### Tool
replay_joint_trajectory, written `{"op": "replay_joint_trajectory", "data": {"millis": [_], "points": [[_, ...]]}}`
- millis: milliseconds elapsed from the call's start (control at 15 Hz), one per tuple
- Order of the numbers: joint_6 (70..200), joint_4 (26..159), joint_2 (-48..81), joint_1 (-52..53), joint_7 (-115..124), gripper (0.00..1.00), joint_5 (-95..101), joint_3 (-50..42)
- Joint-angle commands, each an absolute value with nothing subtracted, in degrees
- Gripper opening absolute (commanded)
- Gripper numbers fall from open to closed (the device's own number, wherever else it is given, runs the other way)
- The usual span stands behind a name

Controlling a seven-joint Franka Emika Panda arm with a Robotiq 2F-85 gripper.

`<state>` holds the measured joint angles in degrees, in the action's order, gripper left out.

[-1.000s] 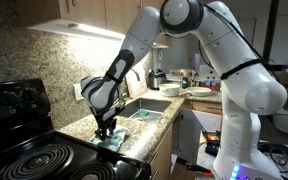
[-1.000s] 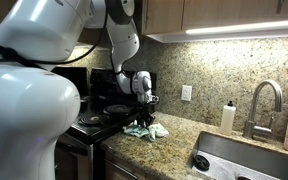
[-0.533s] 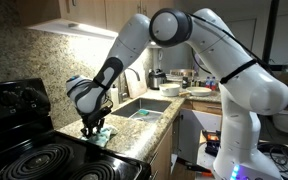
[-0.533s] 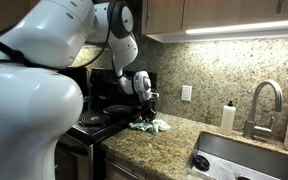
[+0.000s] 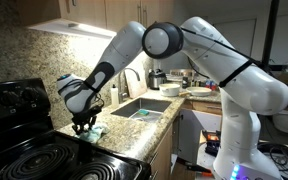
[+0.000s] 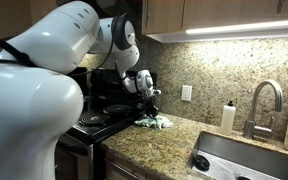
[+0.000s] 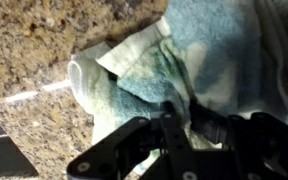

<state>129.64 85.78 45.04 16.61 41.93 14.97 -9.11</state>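
- A white robot arm bends down over a speckled granite counter [image 6: 174, 150] in a kitchen.
- Its gripper [image 5: 83, 126] points straight down at the counter's end next to a black stove [image 5: 29, 160].
- A crumpled pale green and white cloth [image 6: 155, 123] lies on the counter under the gripper, close to the back wall and just beside the stove.
- In the wrist view the jaws are drawn together, pinching a raised fold of the cloth [image 7: 134, 70]. The rest of the cloth lies bunched on the stone.
- In an exterior view a sink [image 5: 144, 107] sits further along the counter, well apart from the cloth.
- In an exterior view a curved faucet [image 6: 265, 100] rises at the sink, with a white bottle [image 6: 227, 118] near it against the wall.
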Motion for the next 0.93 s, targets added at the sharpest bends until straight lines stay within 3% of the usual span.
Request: {"op": "replay_joint_trajectory", "data": {"millis": [0, 200, 267, 400, 867], "points": [[126.3, 77.7, 49.0, 16.7, 43.2, 0.10, 15.1, -9.7], [124.0, 74.7, 50.1, 15.6, 41.1, 0.08, 13.8, -8.6], [122.6, 74.4, 49.8, 14.9, 39.5, 0.42, 12.9, -7.7], [125.8, 82.2, 45.1, 13.0, 34.2, 0.49, 11.2, -5.0], [129.2, 100.7, 37.5, 10.2, 26.0, 0.93, 7.8, -2.8]]}}
